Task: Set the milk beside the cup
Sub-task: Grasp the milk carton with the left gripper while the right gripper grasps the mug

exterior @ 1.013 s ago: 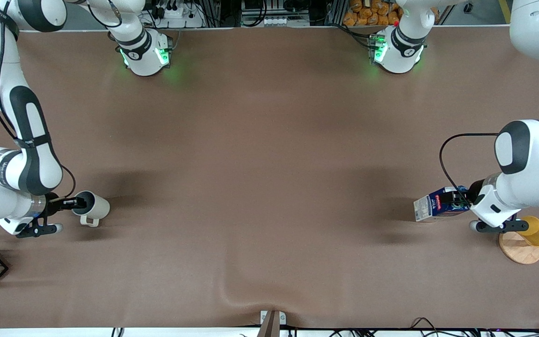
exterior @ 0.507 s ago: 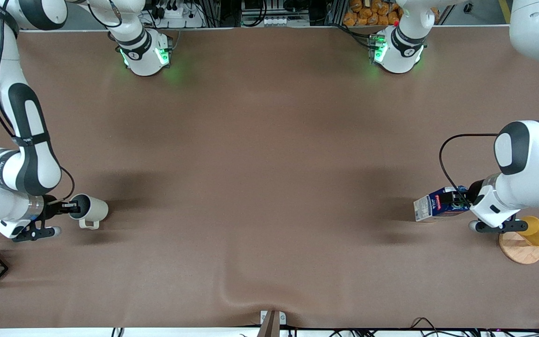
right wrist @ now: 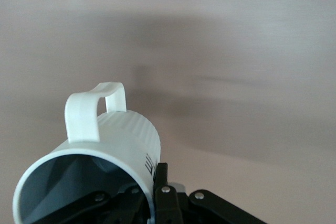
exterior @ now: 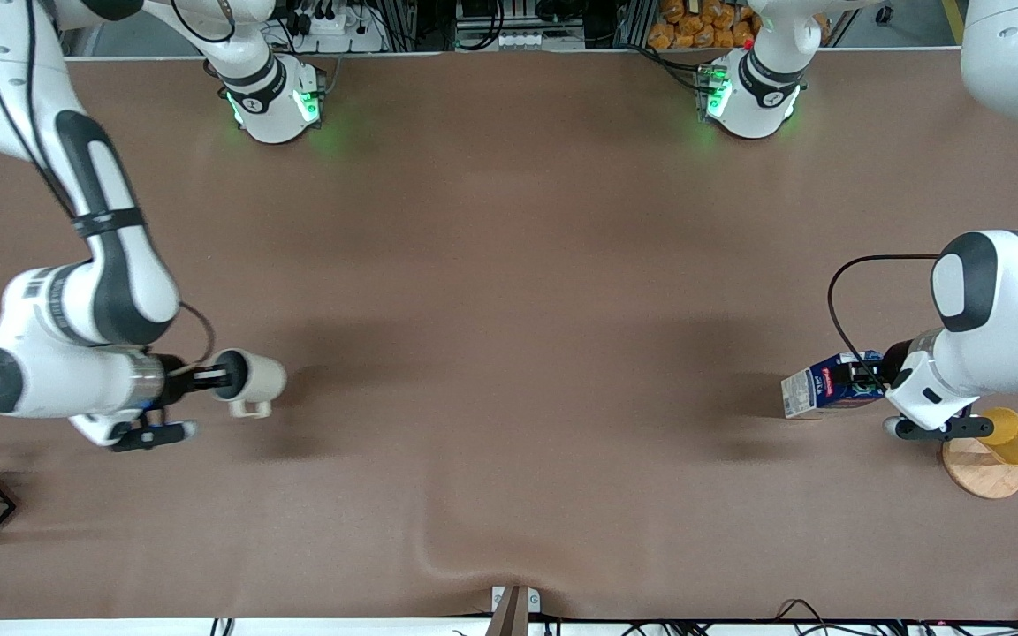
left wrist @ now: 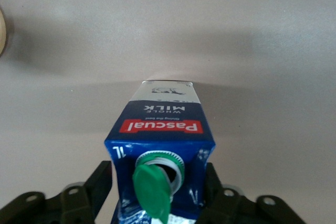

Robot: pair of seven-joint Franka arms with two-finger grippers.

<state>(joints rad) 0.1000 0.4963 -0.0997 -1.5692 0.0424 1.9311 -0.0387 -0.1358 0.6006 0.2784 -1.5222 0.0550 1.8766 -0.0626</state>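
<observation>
Milk (exterior: 827, 389): stands upright on the table under the left hand; the capped top points into the hand, the flat base away from it.
Left hand (exterior: 867, 382): is closing on the milk's gabled top, one finger (left wrist: 100, 184) on each side, at the left arm's end of the table.
Writing: red band reads "Pascual"; under it "WHOLE MILK"; "1L" beside the green cap (left wrist: 152, 190).
Cup (exterior: 253, 382): held sideways, mouth toward the right hand, base pointing away from it, handle (exterior: 252, 409) toward the bottom of the front picture.
Right hand (exterior: 208, 380): pinches the cup's rim, one finger (right wrist: 160, 192) outside the wall, over the right arm's end of the table.
</observation>
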